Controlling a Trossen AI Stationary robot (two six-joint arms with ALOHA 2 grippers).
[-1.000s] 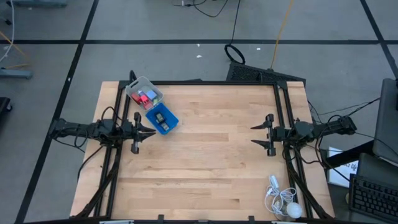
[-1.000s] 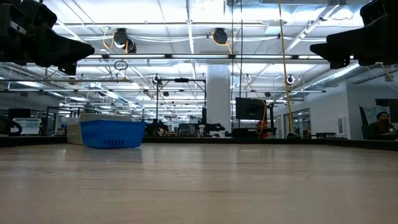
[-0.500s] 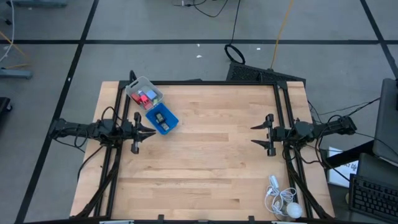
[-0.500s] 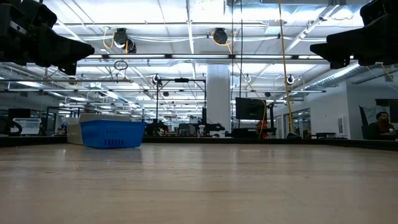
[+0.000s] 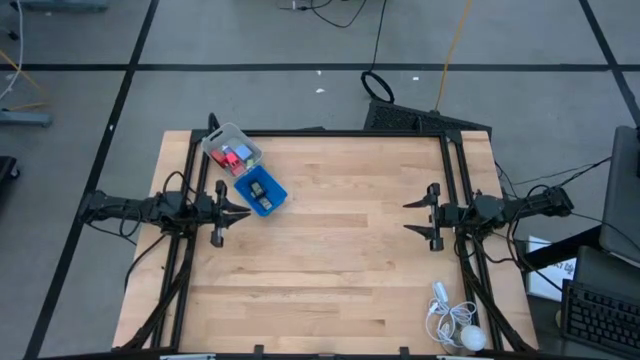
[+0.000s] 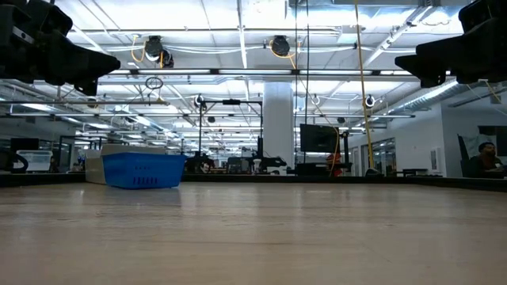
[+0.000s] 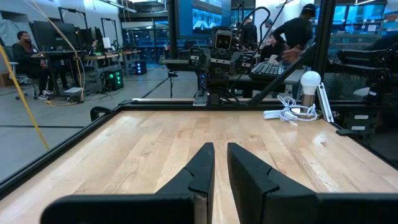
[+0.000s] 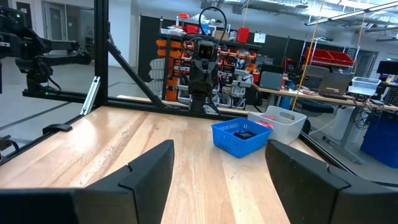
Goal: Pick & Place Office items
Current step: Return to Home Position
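The office items lie in two containers at the table's far left. Red [image 5: 229, 160] and pale blue pieces sit in the clear plastic box [image 5: 226, 139]. Dark pieces with pale centres [image 5: 260, 192] rest in the blue tray [image 5: 276, 198]. My left gripper [image 5: 246, 211] hovers shut just near of the tray, pointing right [image 7: 219, 147]. My right gripper [image 5: 407, 217] waits open at the table's right side, pointing left [image 8: 219, 149]. The right wrist view shows the tray [image 8: 231, 142] and the box [image 8: 287, 122] far ahead.
A white corded gadget [image 5: 451, 319] lies at the near right corner. Black frame rails [image 5: 340, 133] run along the far, left and right edges. Bare wood [image 5: 330, 260] spreads between the two grippers. The low view shows the tray [image 6: 144, 170] at the far left.
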